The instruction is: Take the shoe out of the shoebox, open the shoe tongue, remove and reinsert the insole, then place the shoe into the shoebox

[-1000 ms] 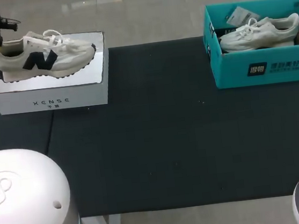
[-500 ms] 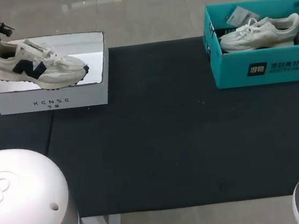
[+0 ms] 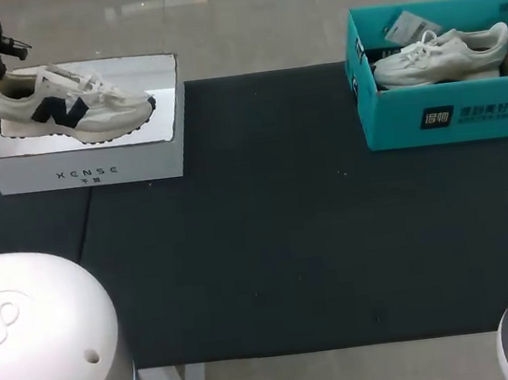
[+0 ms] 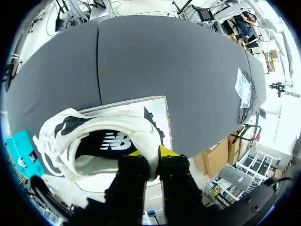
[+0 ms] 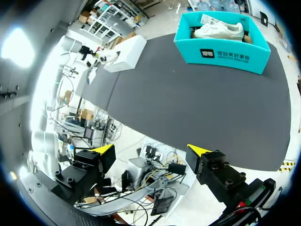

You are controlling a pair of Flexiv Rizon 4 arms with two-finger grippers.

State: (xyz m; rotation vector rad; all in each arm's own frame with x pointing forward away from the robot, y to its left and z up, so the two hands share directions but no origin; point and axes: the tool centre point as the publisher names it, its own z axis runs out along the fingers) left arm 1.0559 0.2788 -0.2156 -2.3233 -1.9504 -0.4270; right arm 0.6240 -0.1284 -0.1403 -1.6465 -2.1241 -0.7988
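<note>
The left gripper (image 4: 151, 153) pinches the shoe (image 3: 70, 105) by its heel collar over the white box (image 3: 86, 168); the right gripper (image 5: 151, 151) is spread. Gripped by 1 thin edge, the shoe may swing, slip or catch the wall.

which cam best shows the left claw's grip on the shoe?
Left wrist view: the left claw pinches the shoe by its heel collar, one yellow tip inside, one outside. Head view shows the whole shoe at the white shoebox, but the grip is hidden. Right wrist view: only a distant speck.
</note>
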